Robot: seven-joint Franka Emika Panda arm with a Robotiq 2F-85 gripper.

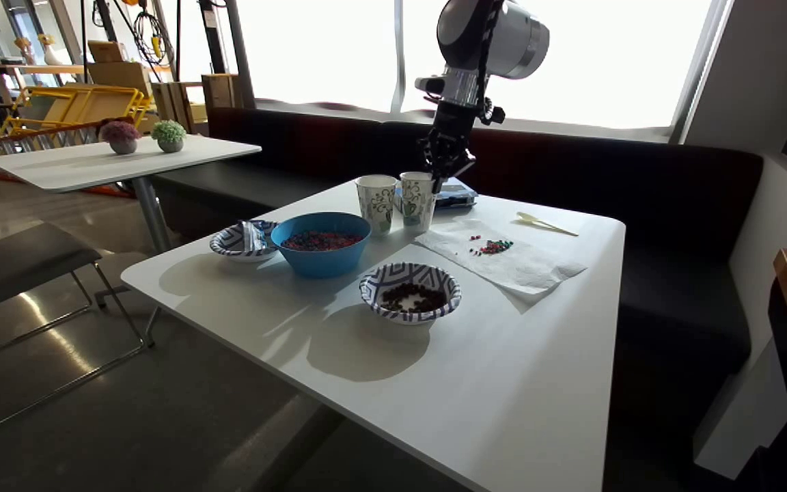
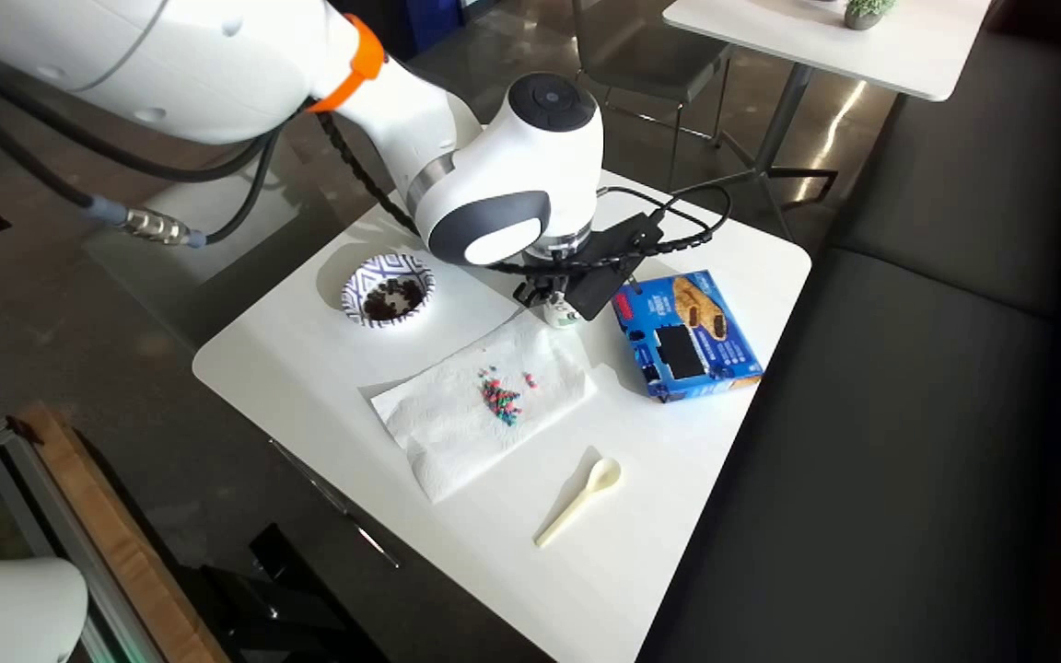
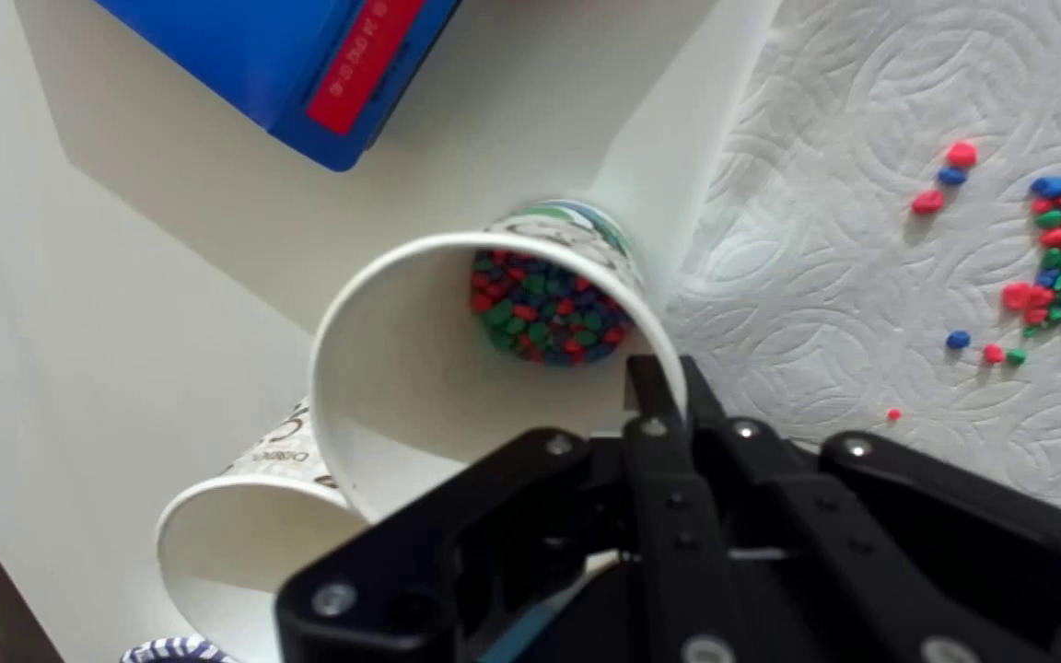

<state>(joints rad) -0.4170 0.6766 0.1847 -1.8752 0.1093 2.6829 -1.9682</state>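
While the tool [image 3: 673, 379] pinches one wall of a cup [image 3: 457, 396], fingers closed over the rim, that cup stands upright on the bench [image 1: 503, 410], just beside a second cup [image 1: 376, 205], near the towel [image 2: 438, 424]. Risk: the thin wall could buckle or slip under so lopsided a grip, spilling the coloured bits [image 3: 549, 313] inside; sideways drift could tip the second cup. Labels: box [image 2: 692, 327] has a red strip [image 3: 365, 64], print not legible; lettering on second cup unclear.
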